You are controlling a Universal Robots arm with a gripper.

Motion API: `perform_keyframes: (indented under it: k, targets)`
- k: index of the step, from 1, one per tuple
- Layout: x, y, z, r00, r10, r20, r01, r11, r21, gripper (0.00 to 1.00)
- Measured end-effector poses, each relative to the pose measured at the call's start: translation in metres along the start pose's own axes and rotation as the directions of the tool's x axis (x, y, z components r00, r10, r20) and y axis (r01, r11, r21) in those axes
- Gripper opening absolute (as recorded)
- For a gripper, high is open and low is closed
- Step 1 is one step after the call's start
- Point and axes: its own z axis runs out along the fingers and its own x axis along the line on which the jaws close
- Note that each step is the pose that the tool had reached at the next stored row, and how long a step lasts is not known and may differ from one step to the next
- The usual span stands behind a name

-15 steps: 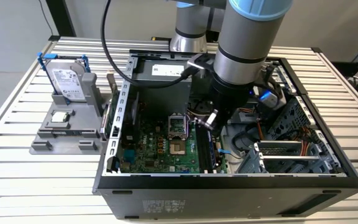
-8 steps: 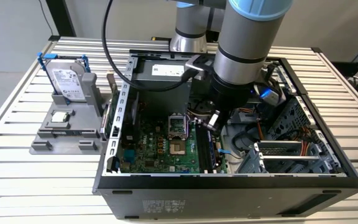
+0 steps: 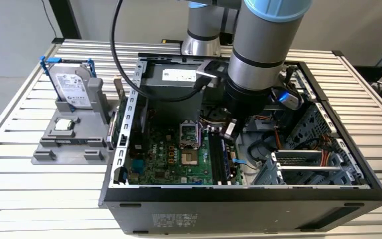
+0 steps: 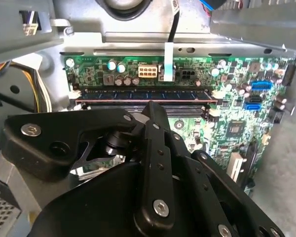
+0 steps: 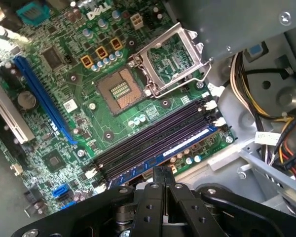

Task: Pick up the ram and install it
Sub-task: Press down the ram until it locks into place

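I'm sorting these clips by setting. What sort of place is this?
Probably a robotics lab or test bench for computer assembly: an open computer case lies on a slatted metal table, a hard drive stands in a grey fixture beside it, and the arm's claw sits above the ram.

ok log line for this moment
gripper: above memory slots | ram: sitting in slot on motherboard | cpu socket: open
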Motion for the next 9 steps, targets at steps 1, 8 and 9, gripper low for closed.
perform_keyframes:
  k: [1, 8, 9]
  targets:
    - [0.0, 0.0, 0.0, 0.9999, -0.013, 0.0004, 0.013, 0.9999, 0.0, 0.0]
    - [-0.0001, 0.0001, 0.0, 0.9953, -0.097, 0.0024, 0.097, 0.9953, -0.0001, 0.0]
    - [-0.0001, 0.0001, 0.0, 0.994, -0.109, 0.0027, 0.109, 0.9941, -0.0001, 0.0]
